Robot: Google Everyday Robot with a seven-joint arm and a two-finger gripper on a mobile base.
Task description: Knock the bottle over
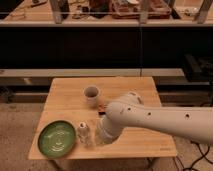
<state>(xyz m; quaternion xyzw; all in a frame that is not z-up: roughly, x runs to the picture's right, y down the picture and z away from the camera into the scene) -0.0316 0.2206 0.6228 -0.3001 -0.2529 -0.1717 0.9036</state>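
Note:
The bottle (83,133) is small, whitish and slim with a narrower top. It stands upright near the front edge of the wooden table (130,87), just right of a green plate (57,138). My gripper (96,137) is at the end of the big white arm (150,118), well above the table and right beside the bottle on its right side. I cannot tell if it touches the bottle. The arm's bulk covers most of the gripper.
A beige open-topped cup (92,94) stands at the table's middle, behind the arm's end. A small dark object (102,108) lies next to the cup. Dark shelving with clutter runs behind the table. The floor is speckled.

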